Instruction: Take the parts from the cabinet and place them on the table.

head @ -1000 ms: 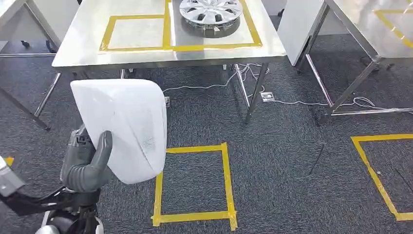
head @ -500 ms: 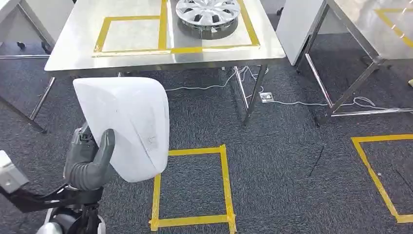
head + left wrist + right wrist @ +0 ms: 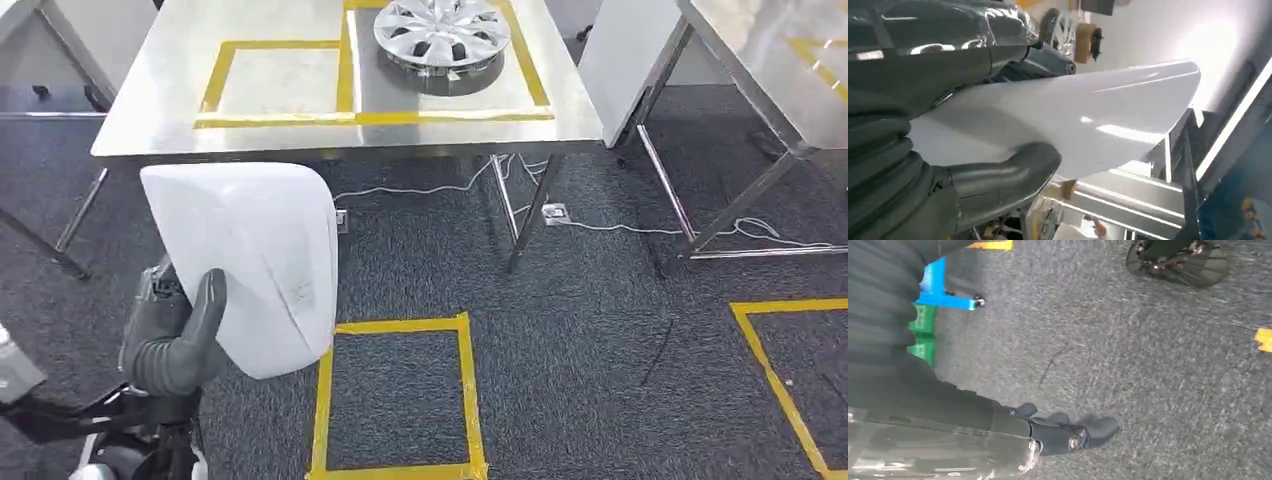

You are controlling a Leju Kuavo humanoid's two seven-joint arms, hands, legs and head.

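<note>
Head view: left hand [image 3: 175, 340] grips a white curved plastic panel [image 3: 250, 260] short of the steel table [image 3: 150, 100], where a silver hubcap [image 3: 442, 30] already sits; placing remains. Right hand [image 3: 1068, 432] seems empty, fingers apart.

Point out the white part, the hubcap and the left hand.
white part [image 3: 250, 260], head view, middle of its broad face
hubcap [image 3: 442, 30], head view, its hub
left hand [image 3: 170, 340], head view, base of its thumb

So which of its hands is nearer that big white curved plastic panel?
Left. The left hand grips the white curved plastic panel; the right hand hangs over grey carpet, away from it.
</note>
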